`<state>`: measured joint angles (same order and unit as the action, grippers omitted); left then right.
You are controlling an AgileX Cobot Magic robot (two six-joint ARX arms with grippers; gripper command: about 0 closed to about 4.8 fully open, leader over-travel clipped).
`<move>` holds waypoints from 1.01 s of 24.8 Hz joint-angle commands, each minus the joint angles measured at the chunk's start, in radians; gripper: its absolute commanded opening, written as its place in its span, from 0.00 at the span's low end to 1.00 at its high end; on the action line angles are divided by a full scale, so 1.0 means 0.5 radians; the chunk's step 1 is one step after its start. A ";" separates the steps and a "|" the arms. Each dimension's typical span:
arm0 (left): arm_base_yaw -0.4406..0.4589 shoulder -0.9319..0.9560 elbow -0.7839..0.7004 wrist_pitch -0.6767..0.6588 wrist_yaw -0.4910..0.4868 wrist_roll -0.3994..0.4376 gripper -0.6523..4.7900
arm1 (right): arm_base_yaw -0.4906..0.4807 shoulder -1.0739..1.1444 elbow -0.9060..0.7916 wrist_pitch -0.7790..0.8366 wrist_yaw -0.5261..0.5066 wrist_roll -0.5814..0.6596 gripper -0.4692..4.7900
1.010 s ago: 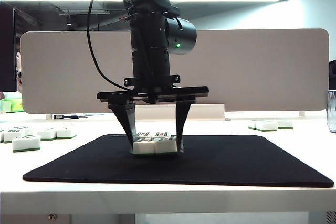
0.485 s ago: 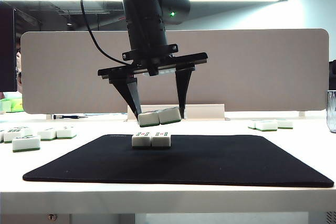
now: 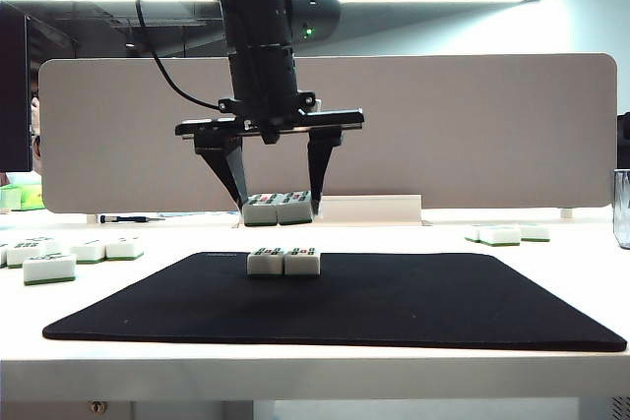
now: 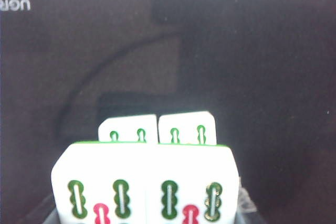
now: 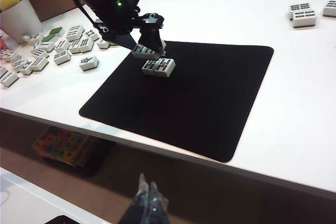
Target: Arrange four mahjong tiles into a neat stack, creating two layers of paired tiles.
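**Nearly stacked: one pair of tiles hangs above the other**

Overhead, the left gripper (image 3: pixel 279 206) holds two mahjong tiles (image 3: pixel 278 209) side by side, its fingers (image 3: pixel 233 176) pressing on the pair's outer ends and pointing down at a slant. The pair hangs clear above the other two tiles (image 3: pixel 283 261), which lie touching each other on the black mat (image 3: pixel 443 302), near the mat's far edge and about midway between the bench's left and right sides. Nothing touches between the layers yet.

The risk, as I judge it, lies in the grip: only end pressure keeps the two tiles together, so the seam could buckle and one tile drop. The held pair also sits a little toward the left of the lower pair in the exterior view; lowered so, the upper layer would overhang and the stack would be crooked.

All four tiles are glossy white blocks with thin green backs; green and red marks show on their faces (image 4: pixel 144 195).

The right gripper (image 5: pixel 146 203) waits off the bench's near edge, its fingers pressed together and holding nothing.
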<state>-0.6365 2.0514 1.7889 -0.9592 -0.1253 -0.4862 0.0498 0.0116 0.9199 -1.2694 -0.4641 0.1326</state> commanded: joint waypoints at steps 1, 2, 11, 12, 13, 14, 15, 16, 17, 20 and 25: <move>-0.003 0.049 0.005 0.015 -0.003 0.016 0.66 | 0.000 -0.023 0.006 0.034 0.005 -0.006 0.09; -0.003 0.063 0.005 0.018 -0.003 0.016 0.66 | 0.000 -0.023 0.006 0.034 0.005 -0.006 0.09; -0.003 0.086 0.005 0.063 0.001 0.015 0.66 | 0.001 -0.023 0.006 0.034 0.004 -0.006 0.09; -0.003 0.089 0.005 0.050 0.016 0.015 0.66 | 0.001 -0.023 0.006 0.034 0.004 -0.006 0.09; -0.003 0.096 0.005 0.050 0.029 0.014 0.66 | 0.001 -0.023 0.006 0.034 0.004 -0.006 0.09; -0.003 0.099 0.005 0.048 0.050 0.014 0.66 | 0.001 -0.023 0.006 0.034 0.004 -0.006 0.09; -0.003 0.099 0.005 0.046 0.061 0.015 0.66 | 0.001 -0.023 0.006 0.034 0.004 -0.006 0.09; -0.004 0.101 0.005 0.046 0.071 0.014 0.66 | 0.001 -0.023 0.006 0.034 0.004 -0.006 0.09; -0.008 0.101 0.005 0.051 0.069 0.014 0.66 | 0.001 -0.023 0.006 0.034 0.004 -0.006 0.09; -0.008 0.101 0.005 0.060 0.066 0.015 0.67 | 0.001 -0.023 0.006 0.034 0.004 -0.006 0.09; -0.008 0.111 0.005 0.056 0.070 0.015 0.69 | 0.001 -0.023 0.006 0.034 0.004 -0.006 0.09</move>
<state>-0.6392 2.1090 1.7882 -0.9386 -0.0937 -0.4828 0.0498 0.0116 0.9199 -1.2694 -0.4641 0.1326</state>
